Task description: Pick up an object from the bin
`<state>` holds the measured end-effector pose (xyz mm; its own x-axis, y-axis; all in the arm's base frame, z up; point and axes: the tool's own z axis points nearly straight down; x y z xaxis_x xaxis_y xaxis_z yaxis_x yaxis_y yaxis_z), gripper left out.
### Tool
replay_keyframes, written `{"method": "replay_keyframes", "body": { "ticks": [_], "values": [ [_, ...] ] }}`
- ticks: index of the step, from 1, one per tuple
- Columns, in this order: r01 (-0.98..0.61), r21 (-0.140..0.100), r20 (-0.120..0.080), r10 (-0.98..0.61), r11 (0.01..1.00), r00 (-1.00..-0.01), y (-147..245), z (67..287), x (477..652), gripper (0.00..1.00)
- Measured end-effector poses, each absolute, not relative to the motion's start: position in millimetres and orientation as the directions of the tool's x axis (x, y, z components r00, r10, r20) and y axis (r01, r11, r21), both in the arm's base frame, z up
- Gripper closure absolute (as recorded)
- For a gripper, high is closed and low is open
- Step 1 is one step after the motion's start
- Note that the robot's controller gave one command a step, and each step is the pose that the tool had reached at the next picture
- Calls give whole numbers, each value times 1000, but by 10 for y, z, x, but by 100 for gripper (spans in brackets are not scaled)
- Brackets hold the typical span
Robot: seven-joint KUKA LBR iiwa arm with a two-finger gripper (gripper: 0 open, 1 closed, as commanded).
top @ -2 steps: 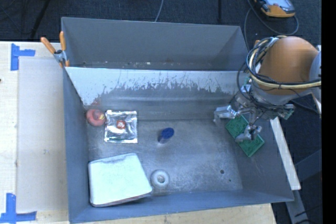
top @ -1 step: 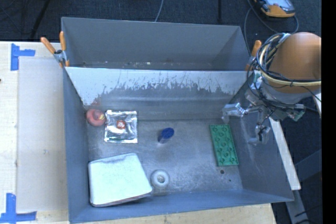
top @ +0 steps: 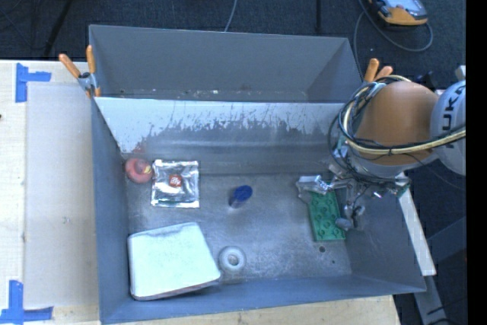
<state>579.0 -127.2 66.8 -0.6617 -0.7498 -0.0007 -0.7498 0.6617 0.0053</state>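
Dark carpet strewn with cables lies behind a grey metal bin [top: 228, 76], with a pale wooden desk [top: 53, 186] at its left. The arm reaches in from the right under a rounded orange cover [top: 396, 122]. Its claw [top: 341, 203] is low over the right part of the bin floor, right at a flat green studded toy plate [top: 326, 221] that lies there. Whether the claw is spread or closed, or has hold of the plate, cannot be told from this angle.

The other things lie well apart to the left. A small blue piece [top: 240, 196] sits near the middle. A shiny clear packet [top: 176, 183] has a reddish ball [top: 138, 170] just beside it. A white flat pad [top: 171, 261] fills the front left corner, and a small white ring [top: 232, 259] lies next to it.
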Motion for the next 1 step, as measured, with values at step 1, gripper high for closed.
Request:
{"method": "replay_keyframes", "body": {
  "ticks": [1],
  "values": [
    [-748,1,-1,-748,664,-664,-1289,732,5816,100]
  ]
}}
